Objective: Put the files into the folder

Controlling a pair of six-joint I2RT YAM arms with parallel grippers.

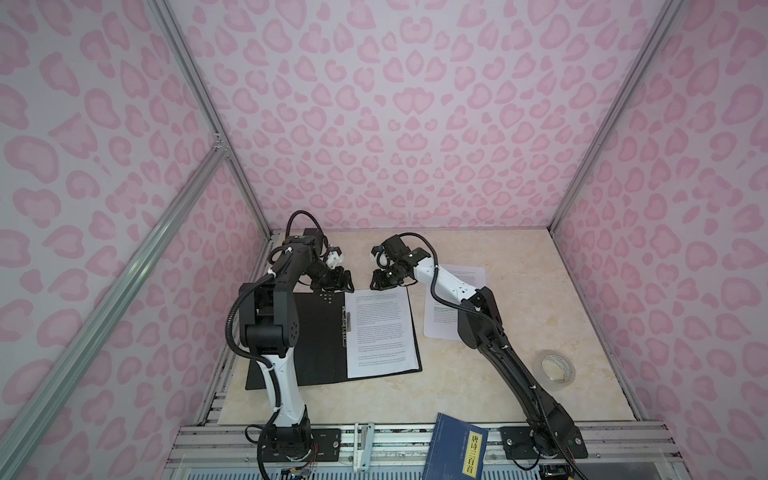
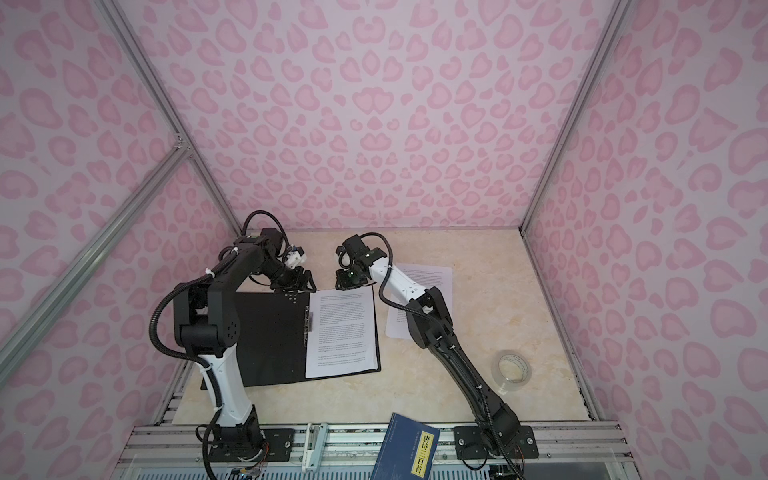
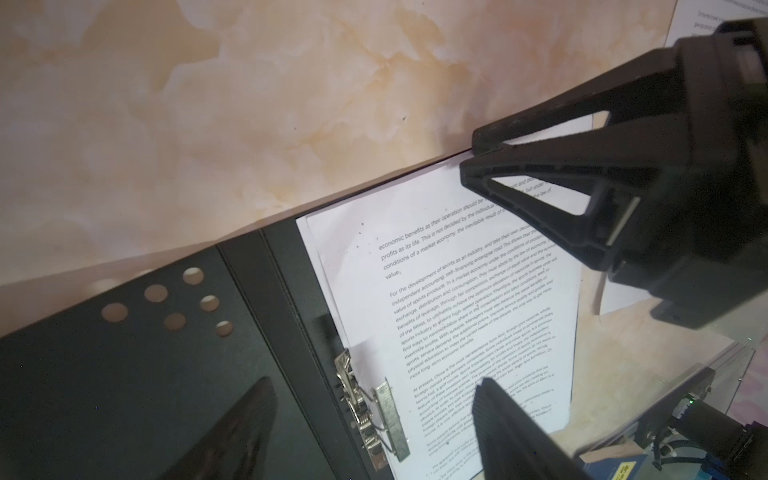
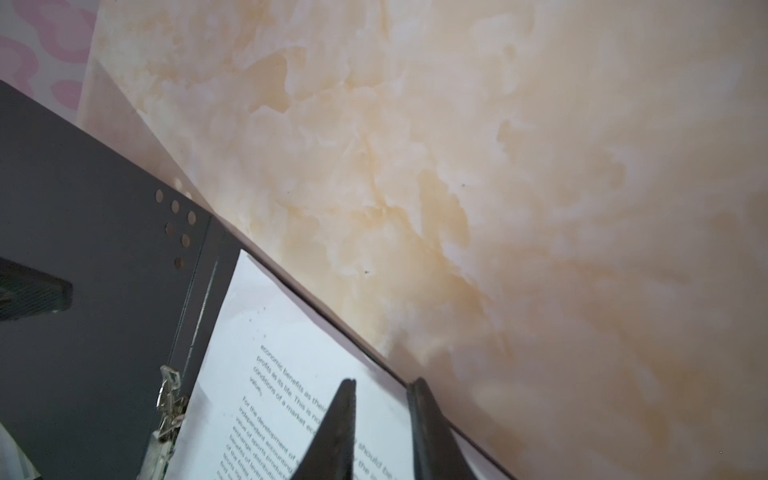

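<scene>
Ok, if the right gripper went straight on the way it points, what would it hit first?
Probably the far margin of the top sheet in the folder: the right gripper slants down just over it. Depth is unclear; it might clip the folder's edge or the table.

Printed files [image 3: 457,324] lie in the open folder [image 3: 124,395] beside its clip [image 3: 361,407].

We see the folder [image 1: 322,345] lying open and flat, black inside up, metal clip [image 1: 344,328] at its spine; white printed sheets [image 1: 380,332] rest on its right half, one green-highlighted sheet [image 1: 438,326] lies outside, nearby.
</scene>
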